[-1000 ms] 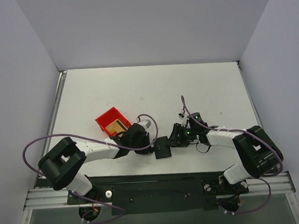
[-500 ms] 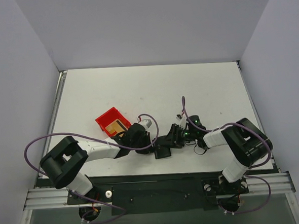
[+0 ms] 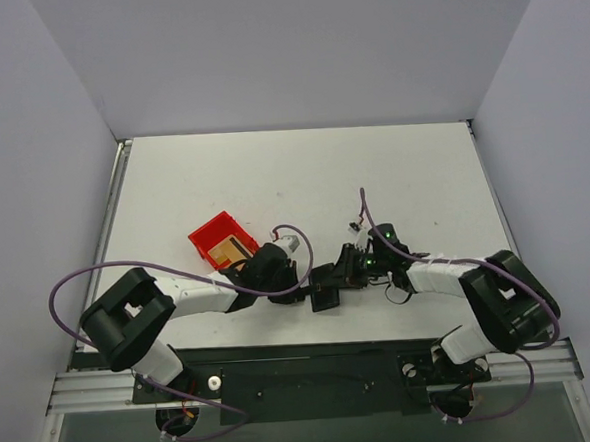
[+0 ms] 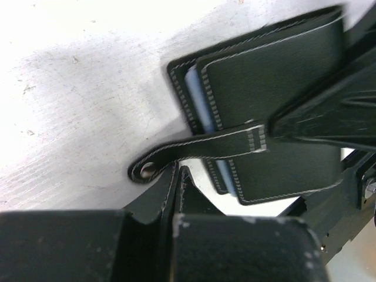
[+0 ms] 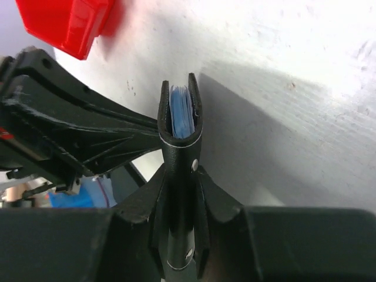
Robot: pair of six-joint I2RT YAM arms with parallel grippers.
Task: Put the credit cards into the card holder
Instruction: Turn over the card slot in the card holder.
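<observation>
The black card holder (image 3: 325,287) is held by the right gripper alone just above the table. In the left wrist view my left gripper (image 4: 176,179) is shut on nothing, its tips against the strap, and the card holder (image 4: 276,82) shows its pale blue inside, with its strap's silver stud (image 4: 145,170) close to the fingers. In the right wrist view my right gripper (image 5: 181,173) is shut on the card holder (image 5: 181,147), held edge-on with blue lining at the top. Gold-tan credit cards (image 3: 231,251) lie in the red bin (image 3: 206,236). In the top view the left gripper (image 3: 304,293) and right gripper (image 3: 344,275) face each other.
The red bin stands just left of the left gripper, and also shows in the right wrist view (image 5: 70,23). Purple cables loop from both arms. The white table (image 3: 303,180) stretches behind the grippers, with grey walls on three sides.
The card holder was already between the grippers, in much the same pose. The right gripper has shifted slightly left; the left arm has barely moved.
</observation>
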